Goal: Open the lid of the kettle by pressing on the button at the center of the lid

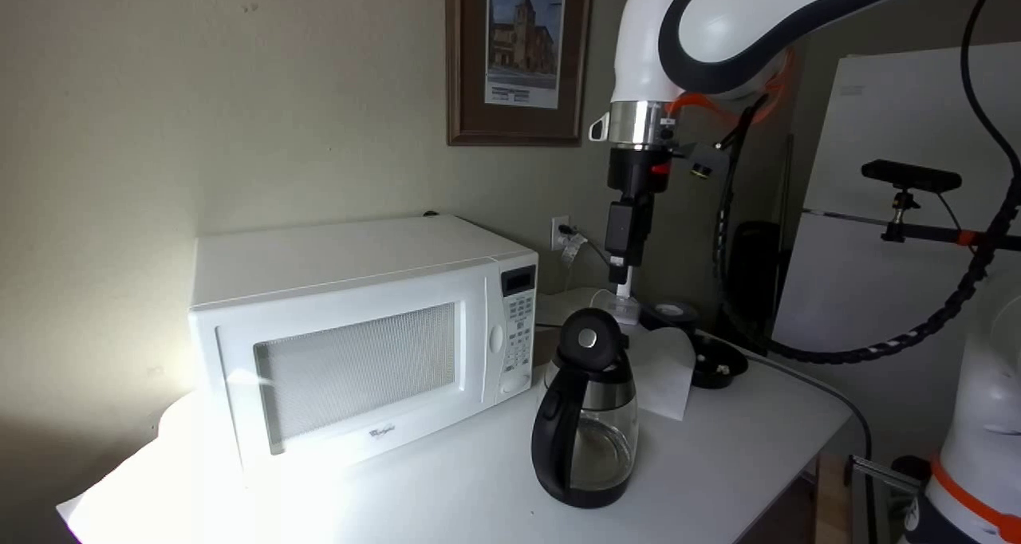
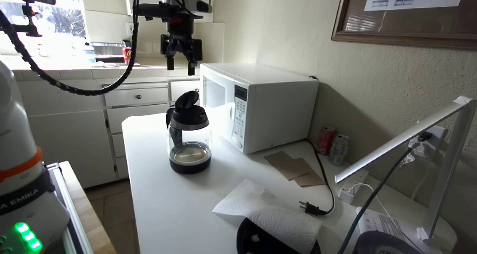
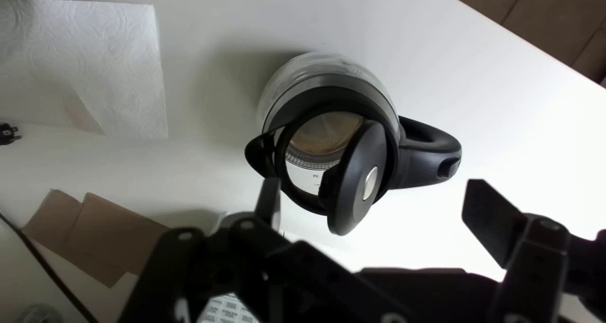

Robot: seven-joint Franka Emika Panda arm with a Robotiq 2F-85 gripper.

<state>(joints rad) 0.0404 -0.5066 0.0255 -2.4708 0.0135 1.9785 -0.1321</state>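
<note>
The kettle (image 1: 602,440) stands upright on the white table, with a clear glass body, black base, black top and black side handle. It also shows in an exterior view (image 2: 190,166) and the wrist view (image 3: 326,88). Its black lid (image 2: 187,98) is raised on its hinge at the handle side. In the wrist view the lid (image 3: 352,190) tilts up and the kettle's inside shows through the opening. The round silver button (image 3: 370,183) sits at the lid's centre. My gripper (image 2: 181,70) is open and empty, above the kettle and apart from it; its fingers also show in the wrist view (image 3: 374,188).
A white microwave (image 1: 359,352) stands beside the kettle. A paper towel (image 2: 275,213), a black pan (image 2: 257,239), brown cardboard pieces (image 2: 294,168), a loose plug (image 2: 313,208), two cans (image 2: 332,145) and a lamp (image 2: 447,164) are on the table (image 2: 179,213).
</note>
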